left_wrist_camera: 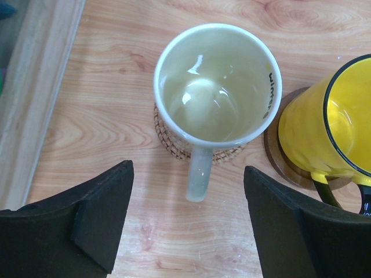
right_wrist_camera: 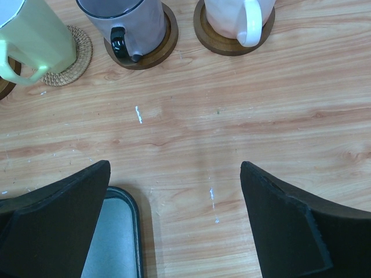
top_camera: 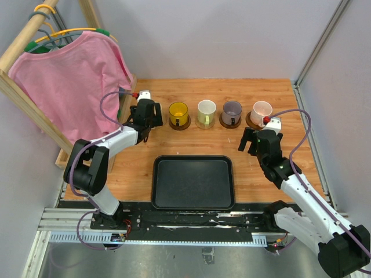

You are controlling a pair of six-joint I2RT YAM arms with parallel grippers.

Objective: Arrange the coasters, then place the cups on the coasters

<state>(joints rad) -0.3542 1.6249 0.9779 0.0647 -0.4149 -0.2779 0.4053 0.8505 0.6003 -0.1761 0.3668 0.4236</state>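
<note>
The tray (top_camera: 193, 200) is black, the woven coaster (left_wrist_camera: 169, 141) tan.

The right hand (right_wrist_camera: 175, 168) hangs with fingers spread wide, wooden worktop (right_wrist_camera: 232, 116) between them; ahead-left, a greyish-purple ceramic mug (right_wrist_camera: 124, 17) stands on a dark brown round coaster (right_wrist_camera: 162, 46); ahead-right, a pale pink ceramic mug (right_wrist_camera: 232, 14) on another dark brown disc (right_wrist_camera: 214, 43); far left, a whitish-green ceramic mug (right_wrist_camera: 35, 37) on a tan woven round coaster (right_wrist_camera: 75, 61); a black rectangular tray (right_wrist_camera: 130, 231) by the left finger.
</note>
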